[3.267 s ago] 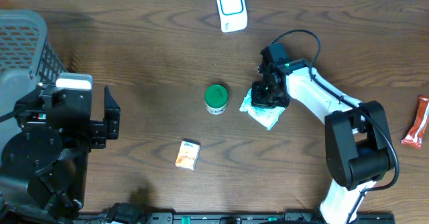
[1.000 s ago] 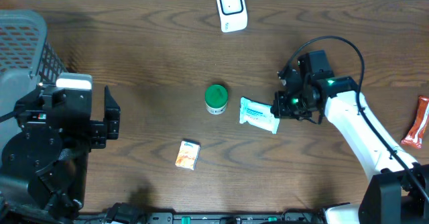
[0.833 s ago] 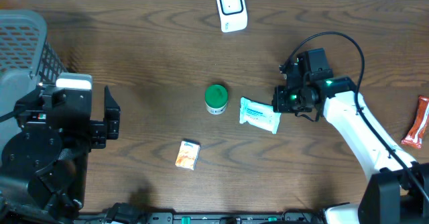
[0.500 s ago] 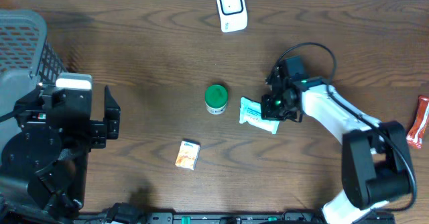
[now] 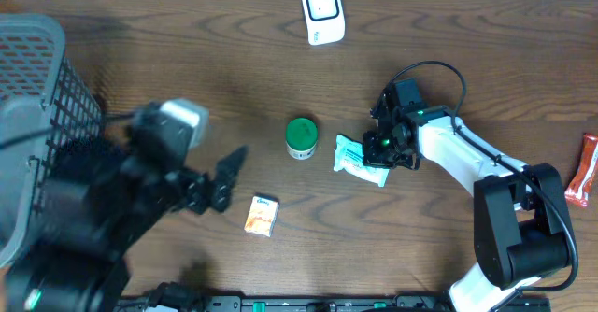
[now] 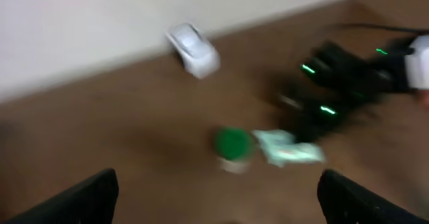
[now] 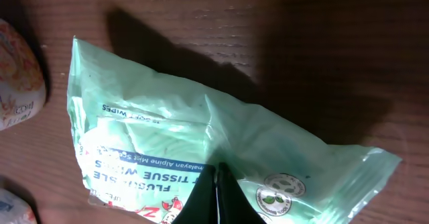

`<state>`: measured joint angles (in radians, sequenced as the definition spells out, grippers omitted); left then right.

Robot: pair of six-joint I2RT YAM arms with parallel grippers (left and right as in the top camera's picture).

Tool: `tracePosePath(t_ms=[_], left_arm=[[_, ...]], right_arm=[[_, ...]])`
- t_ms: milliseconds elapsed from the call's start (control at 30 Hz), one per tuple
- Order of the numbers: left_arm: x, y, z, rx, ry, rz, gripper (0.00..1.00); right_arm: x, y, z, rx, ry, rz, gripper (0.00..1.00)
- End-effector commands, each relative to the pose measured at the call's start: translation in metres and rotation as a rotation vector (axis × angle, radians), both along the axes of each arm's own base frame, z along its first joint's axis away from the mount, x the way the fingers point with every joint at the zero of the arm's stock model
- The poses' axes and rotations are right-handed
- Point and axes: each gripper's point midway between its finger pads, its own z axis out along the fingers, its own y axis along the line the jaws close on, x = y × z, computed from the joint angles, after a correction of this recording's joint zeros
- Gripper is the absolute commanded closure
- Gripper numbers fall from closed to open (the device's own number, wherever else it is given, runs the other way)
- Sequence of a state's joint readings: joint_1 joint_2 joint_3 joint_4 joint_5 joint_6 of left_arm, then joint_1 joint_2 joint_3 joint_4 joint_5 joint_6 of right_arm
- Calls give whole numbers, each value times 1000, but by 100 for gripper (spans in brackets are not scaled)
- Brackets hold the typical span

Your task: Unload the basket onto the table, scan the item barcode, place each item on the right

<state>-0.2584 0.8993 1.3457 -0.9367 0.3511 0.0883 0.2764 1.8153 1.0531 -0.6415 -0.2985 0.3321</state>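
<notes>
At nine o'clock on the counter [image 5: 206, 60], as you see it from overhead, stands the grey plastic basket [image 5: 47, 60], and just to its three o'clock side the left arm shows only as a blur. Your left gripper [image 6: 218, 187] is spread wide: its wrist view has one dark finger [image 6: 80, 197] in each lower corner, with nothing between them but bare wood. That view is smeared too.

Toward six o'clock lies a small orange and white box [image 5: 263, 215], flat and on its own. Near the centre stands the green-lidded jar [image 5: 301, 134], upright. Just beside it, at its three o'clock side, lies the wipes pack [image 5: 350, 158], flat on the wood, with its printed face up. Pack and jar do not touch.

At twelve o'clock, by the far edge, sits the white scanner [image 5: 322, 13], well apart from the pack.

Your right gripper [image 7: 216, 177] is pressed together, its tips down on the three o'clock end of the pack. The wrist view shows the tips meeting on the pale green film; I cannot tell whether a fold is caught between them.

At three o'clock, on the counter's edge, lies an orange snack bar [image 5: 583, 170].
</notes>
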Motion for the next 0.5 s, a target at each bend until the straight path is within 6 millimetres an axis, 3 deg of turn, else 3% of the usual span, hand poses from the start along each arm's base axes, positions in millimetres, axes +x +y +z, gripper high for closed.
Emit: tracePosePath(t_ms=[0, 33, 100, 167, 333, 467], left_arm=[[10, -32, -64, -161, 356, -17, 13], [15, -38, -82, -153, 415, -29, 23], [18, -57, -102, -170, 506, -95, 61], [21, -77, -116, -190, 582, -163, 80], [27, -103, -149, -161, 690, -199, 91], [30, -126, -156, -196, 733, -186, 92]], right_arm=[[-5, -32, -25, -130, 55, -79, 99], [-4, -34, -25, -130, 56, -86, 99], [-4, -37, -25, -131, 59, -95, 99], [-3, -40, -25, -131, 61, -105, 99], [-2, -43, -25, -130, 61, -115, 99], [-2, -43, -25, -130, 61, -115, 99]])
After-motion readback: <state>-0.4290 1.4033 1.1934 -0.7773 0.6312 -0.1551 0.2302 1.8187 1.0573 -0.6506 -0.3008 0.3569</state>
